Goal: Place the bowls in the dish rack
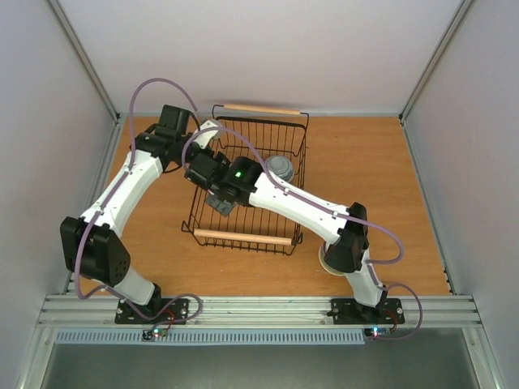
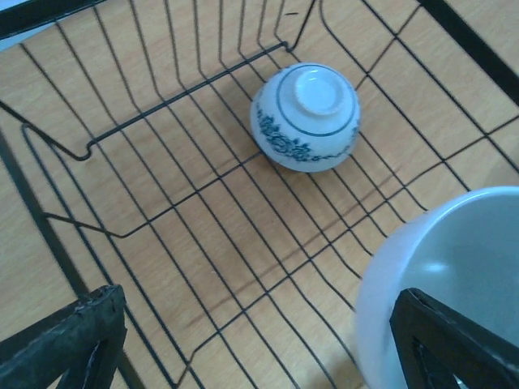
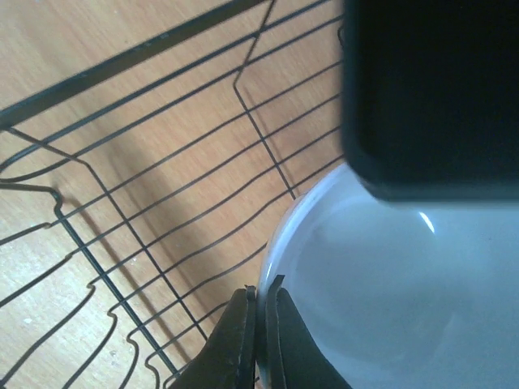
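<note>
Two glossy round bowls are inside the black wire dish rack [image 1: 243, 237]: a blue-patterned bowl [image 2: 306, 117] lies upside down, and a smooth white bowl [image 3: 389, 300] is pinched at its rim by the right gripper [image 3: 261, 324]. The left gripper [image 2: 259, 348] gapes wide, gripping nothing.

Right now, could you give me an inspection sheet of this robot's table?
Surface: wooden table, orange-brown.
Job's things: black wire rack holds an upside-down patterned bowl; a white bowl is held over its floor.
Clutter: nothing seen.
Grippers: right gripper shut on the white bowl's rim; left gripper open, one finger over that bowl.
Cables: purple cables hang in loose loops.
Surroundings: pale walls, metal rail in front.
</note>
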`<state>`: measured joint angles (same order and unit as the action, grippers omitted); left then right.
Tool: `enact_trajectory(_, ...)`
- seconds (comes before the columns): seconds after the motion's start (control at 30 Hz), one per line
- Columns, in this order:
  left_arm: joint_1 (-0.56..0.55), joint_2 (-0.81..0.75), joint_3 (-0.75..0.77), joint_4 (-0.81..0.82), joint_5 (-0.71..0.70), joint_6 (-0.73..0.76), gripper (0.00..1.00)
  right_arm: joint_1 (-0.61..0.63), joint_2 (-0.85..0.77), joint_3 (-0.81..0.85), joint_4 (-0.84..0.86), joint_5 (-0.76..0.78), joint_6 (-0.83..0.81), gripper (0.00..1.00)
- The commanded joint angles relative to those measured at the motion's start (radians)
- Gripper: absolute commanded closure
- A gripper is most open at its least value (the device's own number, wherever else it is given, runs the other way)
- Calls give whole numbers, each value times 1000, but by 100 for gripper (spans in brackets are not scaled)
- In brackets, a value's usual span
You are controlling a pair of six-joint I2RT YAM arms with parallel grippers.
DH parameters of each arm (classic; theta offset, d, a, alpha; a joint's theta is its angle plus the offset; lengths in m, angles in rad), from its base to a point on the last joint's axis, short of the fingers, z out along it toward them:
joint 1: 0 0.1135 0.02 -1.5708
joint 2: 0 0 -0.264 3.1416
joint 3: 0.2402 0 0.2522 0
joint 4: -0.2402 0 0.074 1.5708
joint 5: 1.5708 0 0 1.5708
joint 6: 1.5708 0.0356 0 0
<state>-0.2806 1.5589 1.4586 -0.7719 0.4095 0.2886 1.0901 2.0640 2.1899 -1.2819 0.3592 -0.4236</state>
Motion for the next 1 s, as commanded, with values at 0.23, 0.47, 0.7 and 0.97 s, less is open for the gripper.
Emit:
enact_trajectory(0.23, -27, 31, 198, -269, 108, 226, 24, 68, -66, -154, 153, 68, -116, 99)
enact_trajectory(0.47, -24, 80, 350, -558, 187, 438, 28, 89, -188, -355, 273, 75, -176, 99)
enact_trajectory(0.7, -28, 116, 319, -648, 197, 560, 35, 157, -262, -499, 393, 118, -334, 99)
enact_trajectory(0.97, -30, 124, 294, -717, 237, 658, 36, 162, -240, -506, 421, 146, -394, 99)
